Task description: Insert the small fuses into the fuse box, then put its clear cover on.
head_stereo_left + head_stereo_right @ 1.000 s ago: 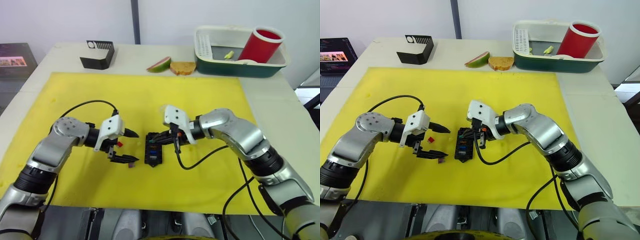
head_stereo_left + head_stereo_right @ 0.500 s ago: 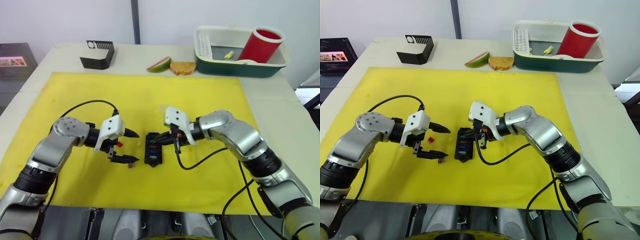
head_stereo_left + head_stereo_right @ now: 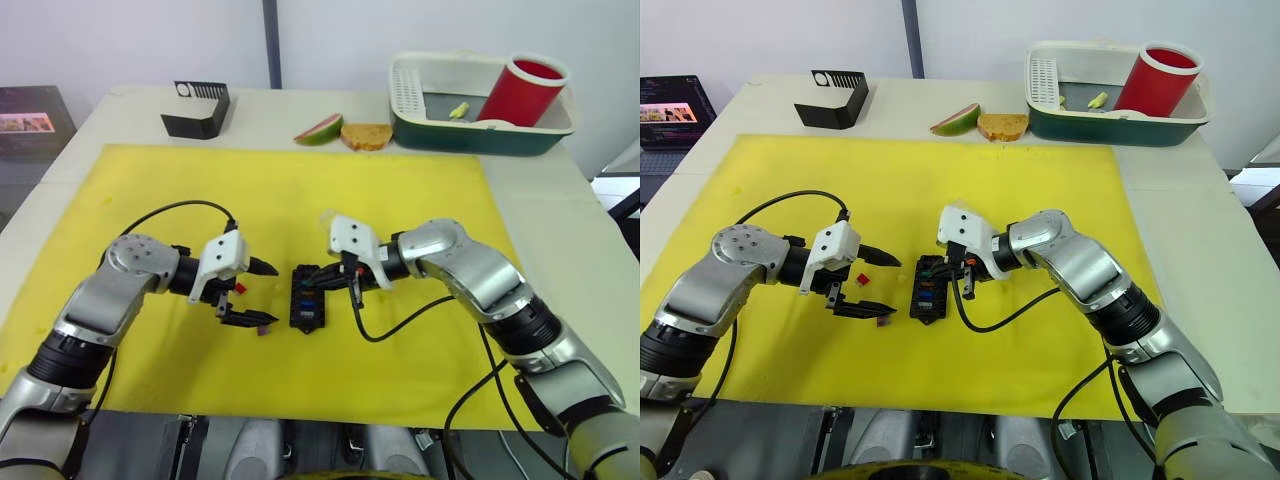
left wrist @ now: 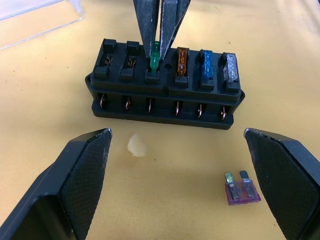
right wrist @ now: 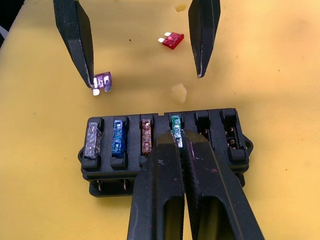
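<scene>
Barely anything's moved in the last second: my left end effector (image 3: 247,292) still hangs wide open over the purple fuse (image 4: 242,191) and red fuse (image 5: 170,40) mid-mat, while the right end effector (image 5: 176,134) stays clamped on the green fuse (image 4: 155,56), seating it in the fuse box (image 3: 306,297). Four in, two slots empty.

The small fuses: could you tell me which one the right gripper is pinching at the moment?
The green fuse, held by the right gripper in the fuse box beside the seated amber one. The purple and red fuses lie loose on the mat.
</scene>
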You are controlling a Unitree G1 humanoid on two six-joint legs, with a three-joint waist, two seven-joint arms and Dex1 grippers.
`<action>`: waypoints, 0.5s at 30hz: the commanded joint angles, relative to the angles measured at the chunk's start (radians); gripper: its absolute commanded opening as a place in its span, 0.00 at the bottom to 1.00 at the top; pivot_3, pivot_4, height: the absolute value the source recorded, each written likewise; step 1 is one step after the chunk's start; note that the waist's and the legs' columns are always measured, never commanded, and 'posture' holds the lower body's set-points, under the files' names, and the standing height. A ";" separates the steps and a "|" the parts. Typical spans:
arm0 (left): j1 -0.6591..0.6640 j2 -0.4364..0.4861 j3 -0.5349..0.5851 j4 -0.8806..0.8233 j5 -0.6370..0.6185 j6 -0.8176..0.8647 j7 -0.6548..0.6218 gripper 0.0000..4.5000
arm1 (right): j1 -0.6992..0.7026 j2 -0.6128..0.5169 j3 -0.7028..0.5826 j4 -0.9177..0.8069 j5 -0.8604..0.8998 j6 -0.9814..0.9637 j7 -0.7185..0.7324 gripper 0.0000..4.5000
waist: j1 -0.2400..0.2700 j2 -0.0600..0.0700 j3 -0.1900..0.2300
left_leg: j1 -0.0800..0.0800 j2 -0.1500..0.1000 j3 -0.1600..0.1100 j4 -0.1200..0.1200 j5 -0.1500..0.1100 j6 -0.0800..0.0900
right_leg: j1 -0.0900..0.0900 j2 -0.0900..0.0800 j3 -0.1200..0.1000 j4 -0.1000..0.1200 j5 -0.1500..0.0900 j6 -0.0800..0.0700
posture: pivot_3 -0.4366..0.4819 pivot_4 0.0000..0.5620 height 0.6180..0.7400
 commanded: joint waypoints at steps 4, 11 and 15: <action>-0.009 0.006 0.012 -0.024 -0.001 -0.007 0.000 0.99 | -0.010 -0.011 0.058 0.015 -0.057 0.033 0.010 0.00 | 0.000 0.000 0.000 | 0.001 0.000 0.000 0.000 0.000 0.000 | 0.001 0.000 0.000 0.000 0.000 0.000 | 0.48 0.27 1.00; -0.010 0.005 0.010 -0.022 0.002 -0.009 0.002 0.99 | -0.016 -0.009 0.069 0.010 -0.069 0.059 0.012 0.00 | 0.000 0.000 0.000 | 0.002 0.000 0.000 0.000 0.000 0.000 | 0.002 0.000 0.000 0.000 0.000 0.000 | 0.48 0.27 1.00; -0.011 0.004 0.010 -0.022 0.003 -0.010 0.003 0.99 | -0.019 -0.002 0.059 0.001 -0.063 0.075 0.010 0.00 | 0.000 0.000 -0.001 | 0.002 0.000 0.000 0.000 0.000 0.000 | 0.002 0.000 0.000 0.000 0.000 0.000 | 0.48 0.27 1.00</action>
